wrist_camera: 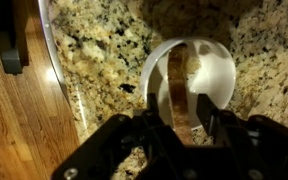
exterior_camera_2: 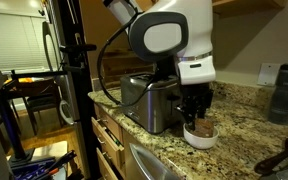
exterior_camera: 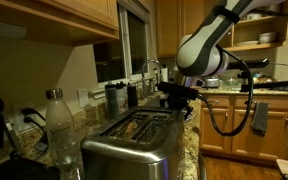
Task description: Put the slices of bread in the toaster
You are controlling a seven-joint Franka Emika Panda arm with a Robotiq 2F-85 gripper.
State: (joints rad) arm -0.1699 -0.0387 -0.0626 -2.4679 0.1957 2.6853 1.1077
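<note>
1. While the gripper (exterior_camera_2: 197, 122) hangs low over a white bowl (exterior_camera_2: 200, 141) on the speckled stone counter (exterior_camera_2: 249, 125), its jaws reach down into the bowl.
2. A brown slice of bread (wrist_camera: 177, 92) stands on edge inside the bowl, between the dark jaws; I cannot tell whether they pinch it.
3. The toaster (exterior_camera_2: 149, 100) stands just beside the bowl, slots facing up, with a clear bottle (exterior_camera: 59, 125) near it.

A speckled tan stone counter (exterior_camera_2: 249, 120) runs along a pale wall (exterior_camera: 69, 70). Brown wooden cupboards (exterior_camera: 44, 18) hang above it. The floor is brown wood planks (wrist_camera: 14, 120). White window blinds (exterior_camera_2: 14, 45) look bright.
</note>
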